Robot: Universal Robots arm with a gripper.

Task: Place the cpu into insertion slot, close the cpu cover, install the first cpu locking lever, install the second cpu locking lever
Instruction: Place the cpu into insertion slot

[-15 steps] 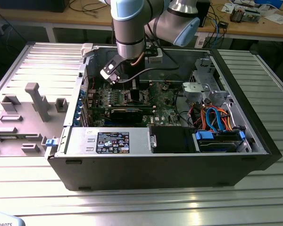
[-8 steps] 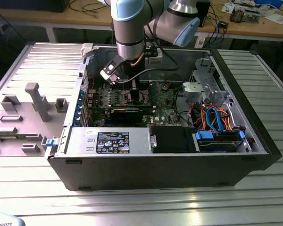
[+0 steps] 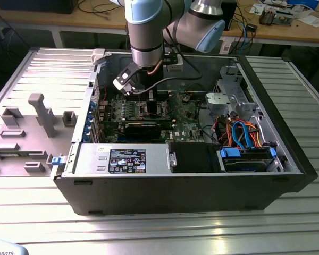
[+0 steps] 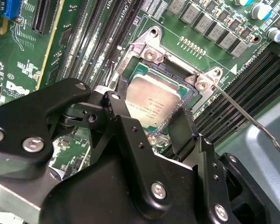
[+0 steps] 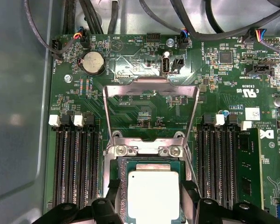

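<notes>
A grey fixture tray (image 3: pixel 21 133) is being carried at the exterior view's left by a slatted metal worktop (image 3: pixel 149 234), just beside an open computer case (image 3: pixel 165 194). Toward the middle of the case, the robot arm (image 3: pixel 146 32) is being held upright over the green motherboard (image 3: pixel 189 125). In both wrist views the tool (image 5: pixel 151 189) (image 4: pixel 147 109) is being seen clenched on the cpu (image 5: pixel 154 200) (image 4: pixel 154 95), with its black fingers (image 5: pixel 113 196) being pressed against two opposite edges of the chip. The cpu is being held flat inside the insertion slot (image 5: pixel 144 150), silvery top upward, between banks of long black memory slots (image 5: pixel 72 163). The cpu cover (image 5: pixel 151 82) is being left open, hinged back off the slot, and in the second wrist view a thin wire locking lever (image 4: pixel 252 119) is being shown angled away from the slot's corner. At the exterior view's right, a metal drive cage (image 3: pixel 231 98) and orange and blue cables (image 3: pixel 244 133) are being housed within the case.
</notes>
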